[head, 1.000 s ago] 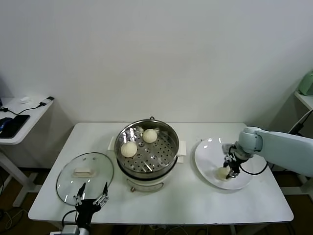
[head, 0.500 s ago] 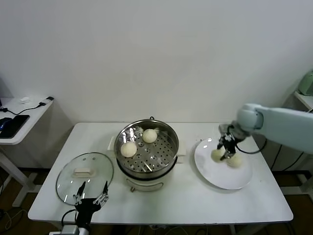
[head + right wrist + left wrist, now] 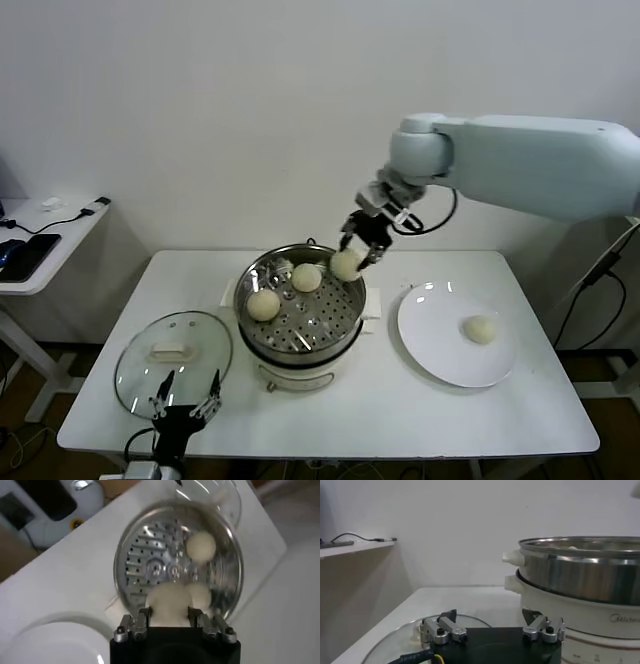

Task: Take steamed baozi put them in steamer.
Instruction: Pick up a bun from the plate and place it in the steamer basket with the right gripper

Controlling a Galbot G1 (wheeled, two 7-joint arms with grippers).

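Observation:
My right gripper (image 3: 353, 252) is shut on a pale round baozi (image 3: 347, 265) and hangs over the right rim of the shiny steel steamer (image 3: 322, 322). The right wrist view shows that baozi (image 3: 169, 605) pinched between the fingers above the perforated tray (image 3: 150, 555). Two baozi lie on the tray (image 3: 263, 304) (image 3: 306, 277). One more baozi (image 3: 481, 329) rests on the white plate (image 3: 435, 340) to the right. My left gripper (image 3: 186, 394) stays parked and open at the table's front left, over the edge of the glass lid (image 3: 150, 375).
The glass lid with its white handle (image 3: 172, 351) lies flat left of the steamer. A low side table (image 3: 40, 250) with a phone and cables stands off to the far left. The steamer's white base (image 3: 580, 622) looms close beside the left gripper (image 3: 492, 626).
My right gripper picked a baozi off the plate, rose and swung left to above the steamer's right rim. One baozi is left on the plate. The left arm has not moved.

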